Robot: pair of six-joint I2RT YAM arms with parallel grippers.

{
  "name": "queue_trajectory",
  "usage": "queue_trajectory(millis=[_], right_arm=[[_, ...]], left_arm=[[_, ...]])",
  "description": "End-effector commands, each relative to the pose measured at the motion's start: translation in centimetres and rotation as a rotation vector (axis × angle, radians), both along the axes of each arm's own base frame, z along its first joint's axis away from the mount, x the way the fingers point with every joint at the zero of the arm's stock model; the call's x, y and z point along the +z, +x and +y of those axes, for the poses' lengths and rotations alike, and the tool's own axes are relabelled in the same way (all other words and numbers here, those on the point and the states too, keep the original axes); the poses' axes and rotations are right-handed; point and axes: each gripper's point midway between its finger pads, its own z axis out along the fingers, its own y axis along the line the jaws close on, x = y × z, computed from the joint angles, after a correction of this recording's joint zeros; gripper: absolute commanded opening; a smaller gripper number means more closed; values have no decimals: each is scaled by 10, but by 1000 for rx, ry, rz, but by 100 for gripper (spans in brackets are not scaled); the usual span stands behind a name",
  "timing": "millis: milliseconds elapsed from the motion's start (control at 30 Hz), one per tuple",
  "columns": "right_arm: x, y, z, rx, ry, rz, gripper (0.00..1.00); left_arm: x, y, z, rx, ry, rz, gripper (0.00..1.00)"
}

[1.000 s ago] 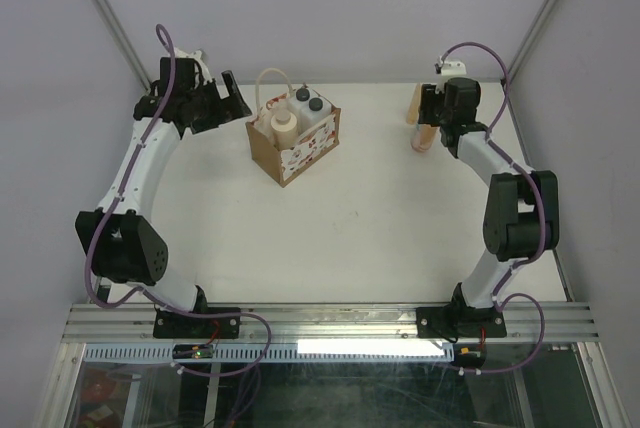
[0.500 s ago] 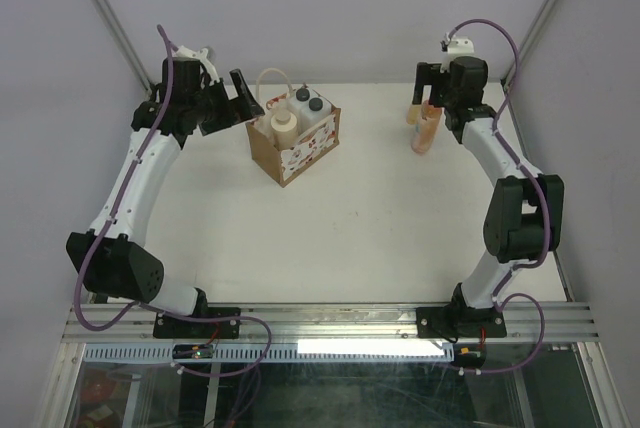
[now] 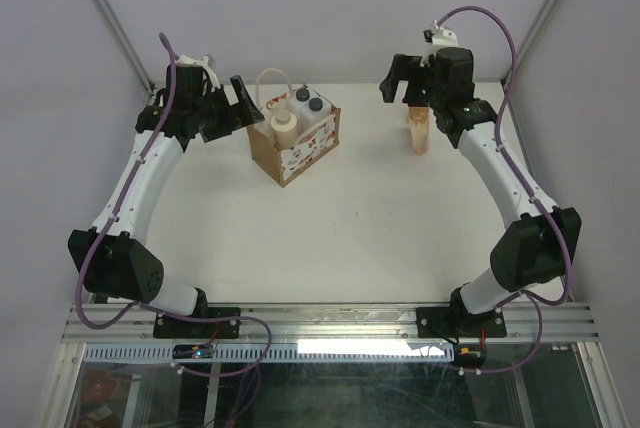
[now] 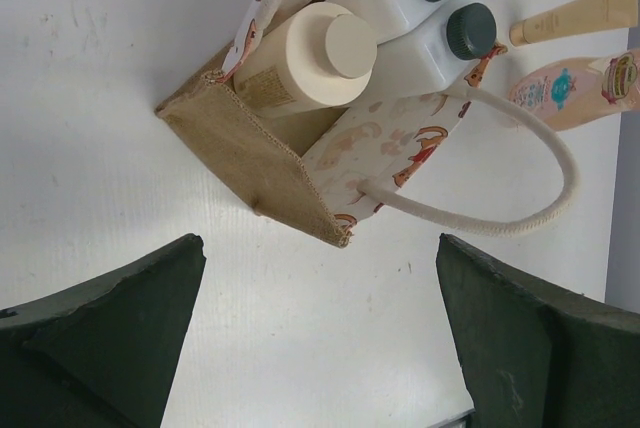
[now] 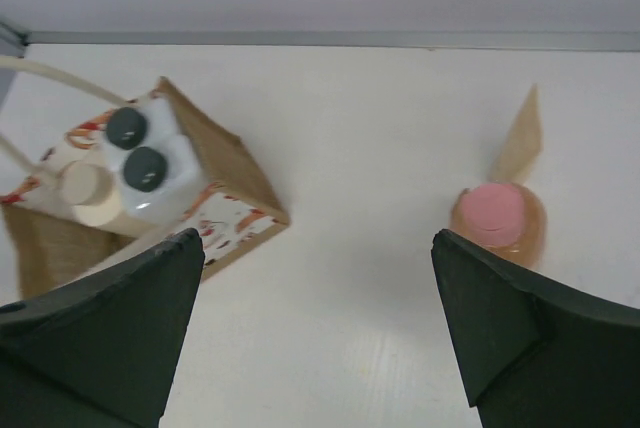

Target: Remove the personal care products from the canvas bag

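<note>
- The canvas bag stands on the tabletop beside the left tool, which is spread and empty. The bag holds the cream bottle and the white bottles.
- The right tool, also spread and empty, hangs on its outstretched arm above the upright orange-pink bottle. The tan tube is possibly touching that bottle.

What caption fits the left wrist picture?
Open left gripper near the canvas bag holding a cream bottle and two white bottles.

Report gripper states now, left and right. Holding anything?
Left gripper: open, empty, aimed at the canvas bag.
Right gripper: open, empty, with the orange-pink bottle standing free beside it.
</note>
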Motion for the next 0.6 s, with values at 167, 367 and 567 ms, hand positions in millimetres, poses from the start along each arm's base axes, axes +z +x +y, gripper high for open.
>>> queue_trajectory(millis=[167, 367, 567], right_arm=[[49, -42, 91, 285, 49, -41, 100], [50, -54, 133, 382, 31, -3, 97], [40, -65, 171, 454, 17, 26, 89]], left_arm=[[20, 3, -4, 17, -49, -66, 99], [19, -25, -4, 14, -86, -49, 99], [27, -39, 2, 33, -78, -85, 99]])
